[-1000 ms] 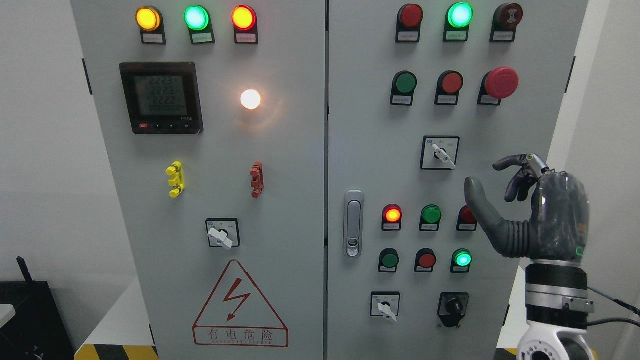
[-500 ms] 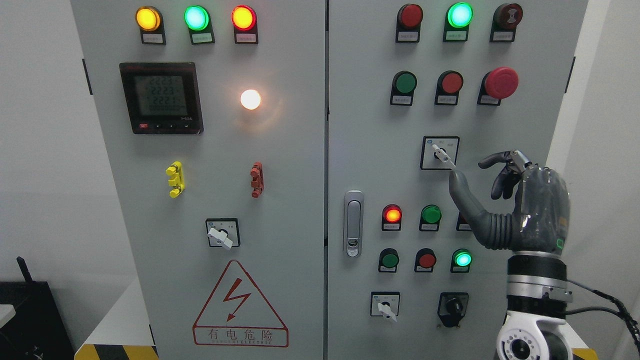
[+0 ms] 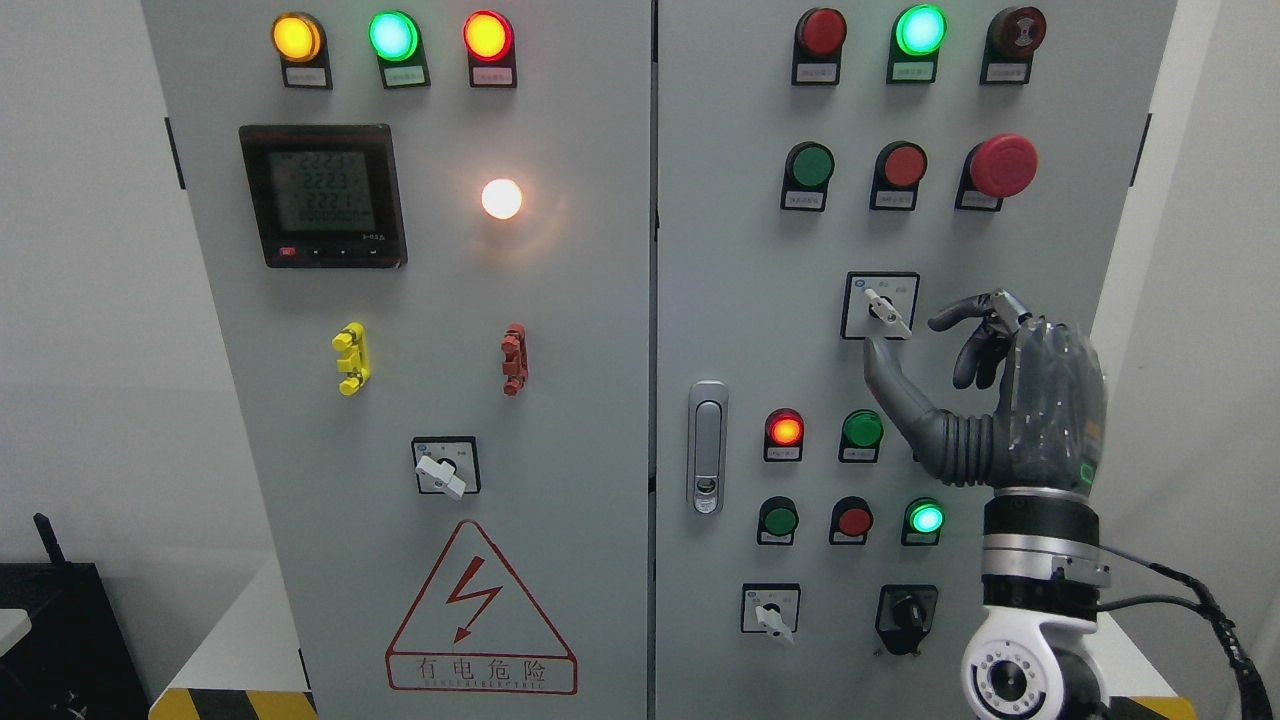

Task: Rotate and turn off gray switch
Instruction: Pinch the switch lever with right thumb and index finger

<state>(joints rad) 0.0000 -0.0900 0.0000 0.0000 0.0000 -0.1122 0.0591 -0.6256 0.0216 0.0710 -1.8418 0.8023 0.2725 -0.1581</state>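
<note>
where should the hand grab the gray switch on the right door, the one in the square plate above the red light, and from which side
Pinch the narrow lever of the gray switch, not its square plate. It slants from upper left to lower right, so thumb and forefinger belong on its two long flat sides. Come from the lower right, where the right hand is: its thumb sits just under the lever's lower tip, forefinger curled to its right. The fingers are open, not yet closed on it.

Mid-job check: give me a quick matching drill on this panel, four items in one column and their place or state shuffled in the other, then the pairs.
Items:
1. right hand
2. meter display
3. emergency stop button
4. door handle

Place or state:
A. red mushroom cap, upper right of the right door
B. upper left of the left door, digits lit
C. open, thumb just below the gray switch
D. left edge of the right door

Pairs: 1-C, 2-B, 3-A, 4-D
</note>
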